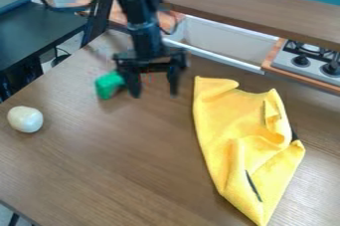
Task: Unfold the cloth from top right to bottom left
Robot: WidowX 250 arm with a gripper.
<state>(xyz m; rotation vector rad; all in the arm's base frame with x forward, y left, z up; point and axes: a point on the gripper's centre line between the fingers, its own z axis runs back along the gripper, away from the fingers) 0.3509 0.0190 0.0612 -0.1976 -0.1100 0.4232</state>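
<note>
Tool point(154, 86) hangs open between green block point(108, 85) and yellow cloth point(229, 115); white rounded object point(25, 119) lies well apart from both.

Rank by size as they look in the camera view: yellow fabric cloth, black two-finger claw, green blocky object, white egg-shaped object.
1. Yellow cloth
2. Black claw
Unranked below these: green blocky object and white egg-shaped object, too alike in size to call.

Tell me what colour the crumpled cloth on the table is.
The cloth is bright yellow, best seen in the camera view.
</note>
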